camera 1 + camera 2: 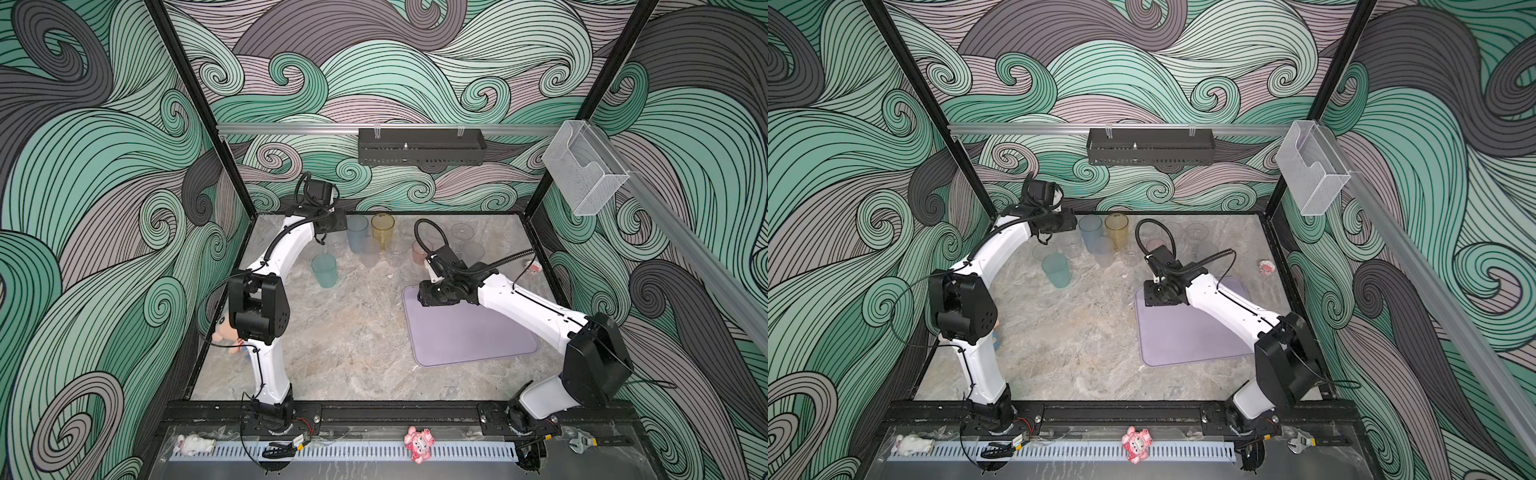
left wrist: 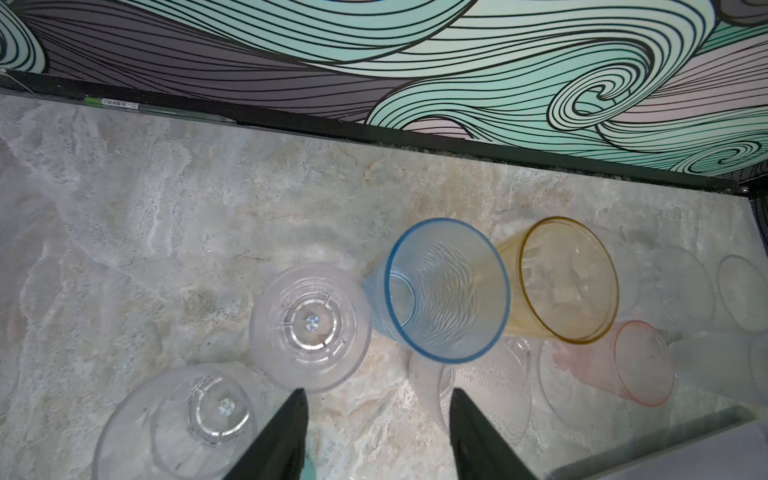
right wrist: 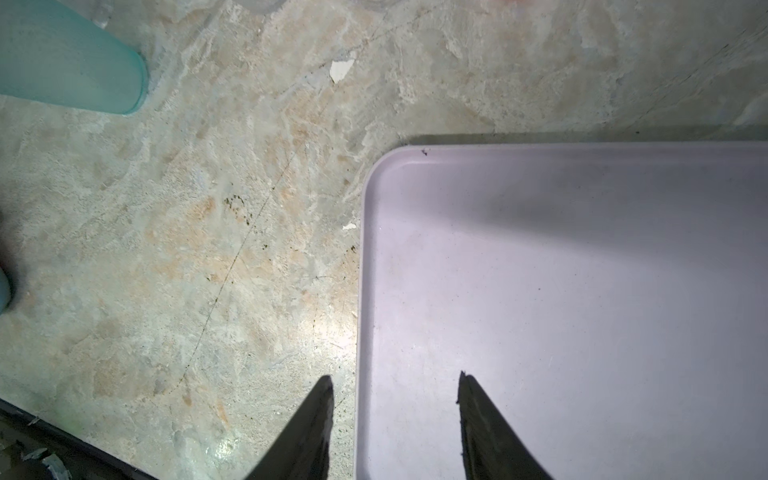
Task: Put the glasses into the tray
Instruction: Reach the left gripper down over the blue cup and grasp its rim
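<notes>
The glasses stand clustered at the back of the table. Among them are a tall blue one (image 2: 446,291), an amber one (image 2: 565,278), a short pink one (image 2: 640,365), a frosted one (image 2: 486,395) and clear ones (image 2: 309,328). A teal glass (image 1: 324,270) stands apart in front of them. My left gripper (image 2: 377,395) hangs open above the front of the cluster just in front of the blue glass, with nothing between its fingers. The lilac tray (image 1: 469,332) lies empty on the right. My right gripper (image 3: 395,379) is open over the tray's far left corner, straddling the rim.
A plush toy (image 1: 224,332) lies behind the left arm's elbow and a small pink item (image 1: 532,266) sits by the right wall. A black shelf (image 1: 419,145) and a clear box (image 1: 584,166) hang on the walls. Toys (image 1: 417,444) sit on the front rail.
</notes>
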Available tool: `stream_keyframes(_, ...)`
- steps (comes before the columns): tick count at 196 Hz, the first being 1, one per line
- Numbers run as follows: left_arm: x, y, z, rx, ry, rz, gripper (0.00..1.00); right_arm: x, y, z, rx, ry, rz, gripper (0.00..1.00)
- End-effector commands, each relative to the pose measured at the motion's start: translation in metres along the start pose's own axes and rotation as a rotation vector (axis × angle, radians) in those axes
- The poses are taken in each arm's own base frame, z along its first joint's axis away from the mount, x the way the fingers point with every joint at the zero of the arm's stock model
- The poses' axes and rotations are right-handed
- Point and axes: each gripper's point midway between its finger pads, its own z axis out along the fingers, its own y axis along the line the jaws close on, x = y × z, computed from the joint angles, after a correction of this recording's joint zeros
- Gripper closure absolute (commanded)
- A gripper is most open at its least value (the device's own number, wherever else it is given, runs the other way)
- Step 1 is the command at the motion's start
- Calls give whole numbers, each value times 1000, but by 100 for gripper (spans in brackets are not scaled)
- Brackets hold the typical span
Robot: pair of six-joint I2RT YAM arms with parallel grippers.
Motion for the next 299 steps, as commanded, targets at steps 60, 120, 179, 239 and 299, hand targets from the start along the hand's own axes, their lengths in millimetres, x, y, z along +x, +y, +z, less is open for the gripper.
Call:
stream_keyframes(60, -19, -21, 44, -4, -1, 74, 46, -1, 1, 5, -14, 7, -33, 51)
stream_keyframes(120, -18, -21, 68, -33, 23, 133, 51, -2, 1, 9, -11, 17, -37, 51)
stream_keyframes(179, -8, -16, 84, -54, 54, 172, 60, -1, -1, 9, -4, 17, -32, 51)
stream_keyframes(239, -6, -11, 93, -71, 54, 182, 72, -2, 1, 11, -10, 31, -28, 50)
stream_keyframes(299, -13, -12, 83, -69, 37, 200, 86, -2, 0, 7, -10, 17, -20, 50)
